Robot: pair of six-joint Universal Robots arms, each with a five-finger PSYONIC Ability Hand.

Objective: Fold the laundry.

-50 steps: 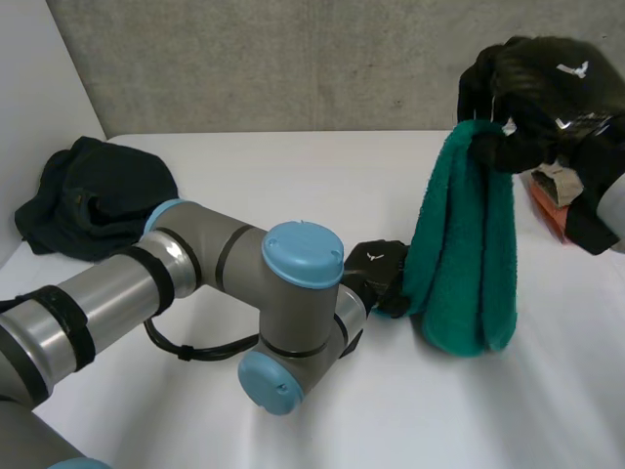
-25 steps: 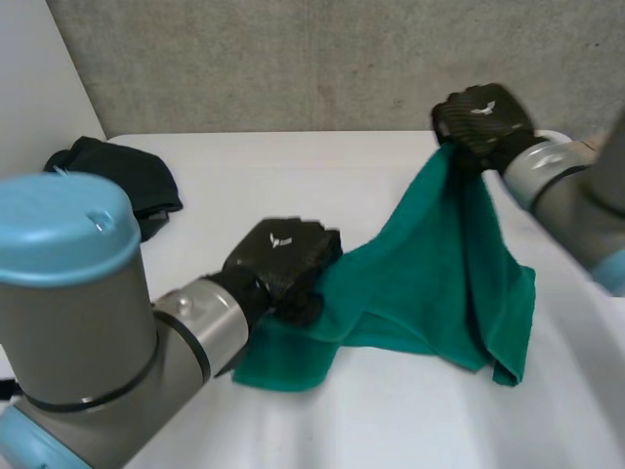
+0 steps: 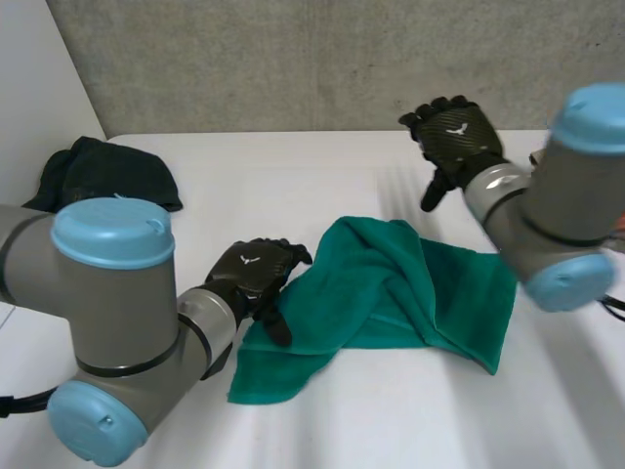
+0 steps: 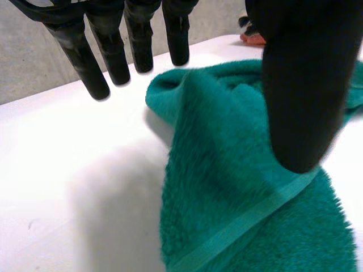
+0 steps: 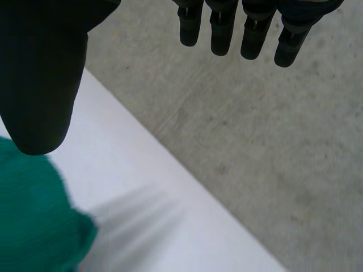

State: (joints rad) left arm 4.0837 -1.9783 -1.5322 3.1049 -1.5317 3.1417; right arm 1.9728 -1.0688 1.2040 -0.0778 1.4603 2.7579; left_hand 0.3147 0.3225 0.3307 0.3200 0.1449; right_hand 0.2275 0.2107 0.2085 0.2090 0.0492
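Count, quick:

- 1 towel (image 3: pixel 391 293), green, crumpled, mid-table, a bit to the right.
- 1 heap of dark clothes (image 3: pixel 103 174), far left corner; can't tell how many pcs in it.
- 1 table (image 3: pixel 293 186), white.
- 2 robot arms: left arm (image 3: pixel 117 313) near left, right arm (image 3: pixel 547 215) at right.
- 2 hands, black, 1 per arm: left hand (image 3: pixel 252 274) at the towel's left edge, right hand (image 3: pixel 451 137) far right, apart from the towel.
- 4 blue caps (image 3: pixel 112 230) in sight, 2 per arm.
- 1 orange-red item (image 4: pixel 253 37), small bit seen beyond the towel; can't tell what it is.
- 1 wall (image 3: pixel 293 59), grey concrete, far side behind the table.
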